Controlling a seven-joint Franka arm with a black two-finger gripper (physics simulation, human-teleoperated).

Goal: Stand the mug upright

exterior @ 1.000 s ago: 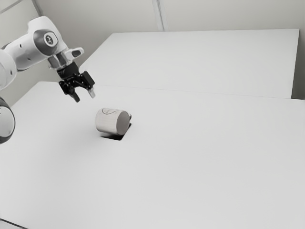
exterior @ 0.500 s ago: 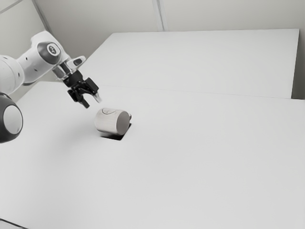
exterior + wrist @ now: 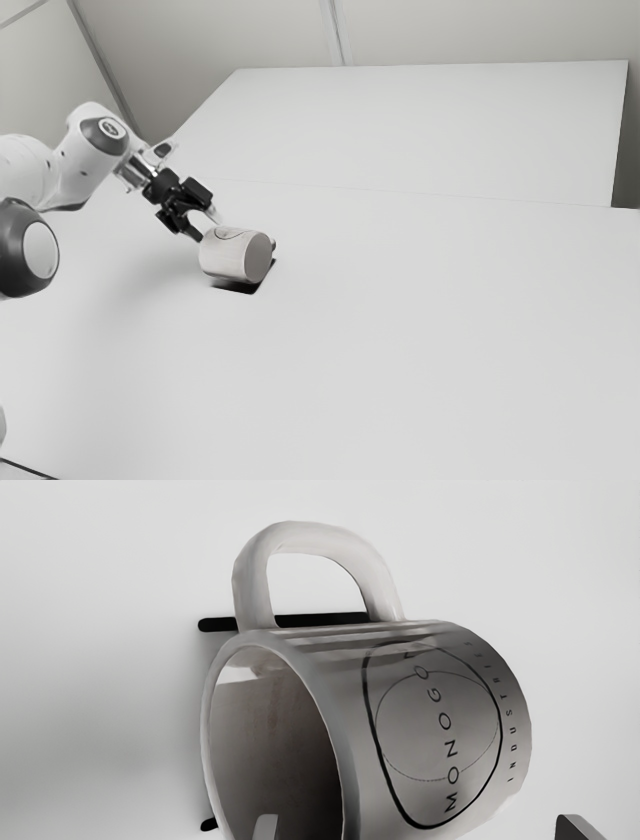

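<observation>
My gripper (image 3: 205,228) is at the near-arm end of the mug (image 3: 232,254), which lies on its side, its flat base turned toward the exterior view's right. In the wrist view the mug (image 3: 435,720) shows its open mouth, printed lettering and its handle (image 3: 320,535) sticking out toward the top. The gripper (image 3: 417,827) is open, its fingertips wide apart: one overlaps the mug's mouth, the other stands beyond the printed wall. Whether either fingertip touches the mug I cannot tell.
A thin black shape (image 3: 217,624) lies under the mug on the white table (image 3: 400,340). Another white surface (image 3: 430,130) stands behind the table. A dark cable (image 3: 28,468) runs at the exterior view's lower left corner.
My gripper has come down and toward the exterior view's right, from above the table to the mug's mouth end. The mug has stayed in its place.
</observation>
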